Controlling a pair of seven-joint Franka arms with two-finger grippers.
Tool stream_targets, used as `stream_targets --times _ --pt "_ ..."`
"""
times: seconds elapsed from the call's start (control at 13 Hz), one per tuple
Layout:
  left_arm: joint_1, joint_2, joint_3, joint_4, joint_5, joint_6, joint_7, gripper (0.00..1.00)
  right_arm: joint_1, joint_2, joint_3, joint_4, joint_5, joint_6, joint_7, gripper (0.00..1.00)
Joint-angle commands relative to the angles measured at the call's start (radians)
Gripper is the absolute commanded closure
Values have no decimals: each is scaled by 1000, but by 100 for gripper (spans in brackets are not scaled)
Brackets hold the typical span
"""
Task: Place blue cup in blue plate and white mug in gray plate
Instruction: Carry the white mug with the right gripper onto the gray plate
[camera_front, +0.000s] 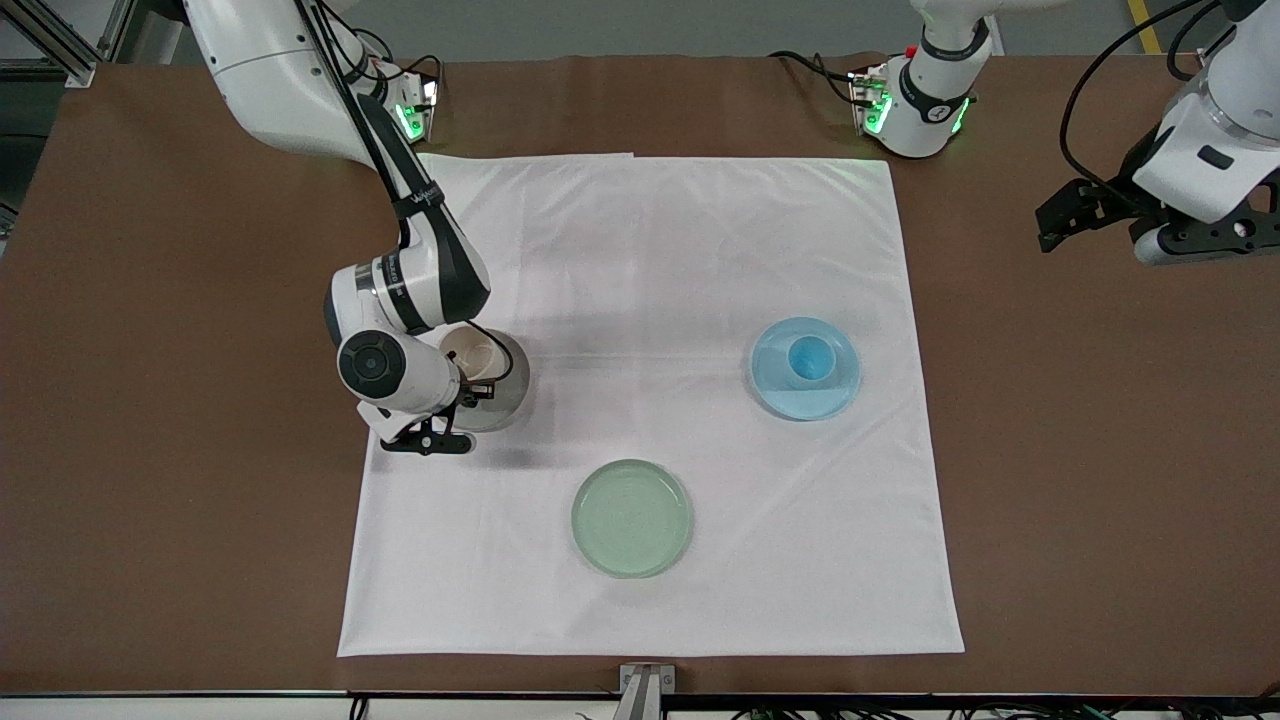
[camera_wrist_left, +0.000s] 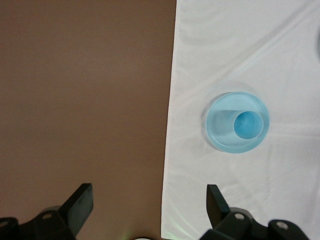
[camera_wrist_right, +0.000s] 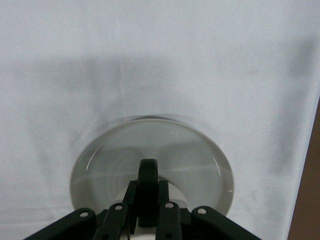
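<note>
1. Blue cup (camera_front: 810, 358): upright in blue plate (camera_front: 830, 400), toward the left arm's end.
2. White mug (camera_front: 474, 358): over gray plate (camera_front: 505, 400), handle (camera_wrist_right: 147, 192) clamped by right gripper (camera_front: 478, 388).
3. Left gripper (camera_wrist_left: 148, 200): waiting over bare table (camera_front: 1100, 450), jaws wide, empty.

Blue cup (camera_front: 810, 359) upright in blue plate (camera_front: 779, 397); white mug (camera_front: 473, 357) over gray plate (camera_front: 508, 400).

Found no readable text, label, brand, number or sign anywhere. Noticed only a faint pale marking on the black sleeve of the right arm (camera_front: 425, 192), too small to make out as letters
</note>
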Motion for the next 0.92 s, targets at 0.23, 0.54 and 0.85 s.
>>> stream_targets --times 0.23,0.54,0.85 --pt "9 -51 -8 -26 -17 -4 -4 0 11 14 -11 -2 16 34 4 99" --pt "15 -46 0 -23 -22 1 13 0 25 -24 -13 2 13 -18 64 0" --pt "25 -45 1 -25 -28 1 34 0 13 -246 -21 21 5 -324 78 0"
